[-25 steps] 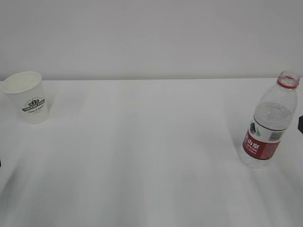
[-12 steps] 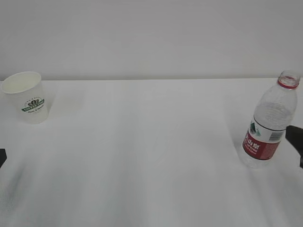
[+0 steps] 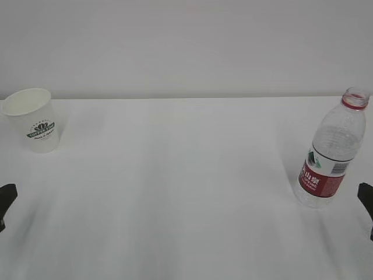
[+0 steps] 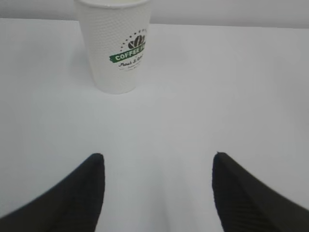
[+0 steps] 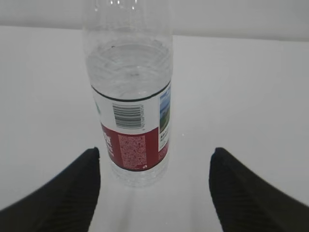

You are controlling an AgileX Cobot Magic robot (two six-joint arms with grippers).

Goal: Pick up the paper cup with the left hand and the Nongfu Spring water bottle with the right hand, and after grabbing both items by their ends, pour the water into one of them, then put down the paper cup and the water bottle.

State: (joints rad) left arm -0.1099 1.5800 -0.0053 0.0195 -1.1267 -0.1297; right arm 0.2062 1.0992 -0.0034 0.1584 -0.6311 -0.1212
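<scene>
The paper cup (image 3: 32,119) stands upright at the far left of the table, white with a green logo; the left wrist view shows this cup (image 4: 116,46) well ahead of my left gripper (image 4: 158,157), slightly left of its centre line. That gripper is open and holds nothing. The Nongfu Spring water bottle (image 3: 332,154) stands upright at the right, uncapped, with a red neck ring. Seen from the right wrist, the bottle (image 5: 130,96) has its base at the mouth of my open right gripper (image 5: 154,152), nearer the left finger and untouched. I can make out the water clearly.
The white table (image 3: 186,186) runs back to a plain pale wall. One dark fingertip (image 3: 6,198) shows at the left edge of the exterior view, and another fingertip (image 3: 366,201) shows at the right edge beside the bottle.
The left fingertip has come further into the exterior view. The right fingertip has dropped lower along the right edge. Cup and bottle have not moved.
</scene>
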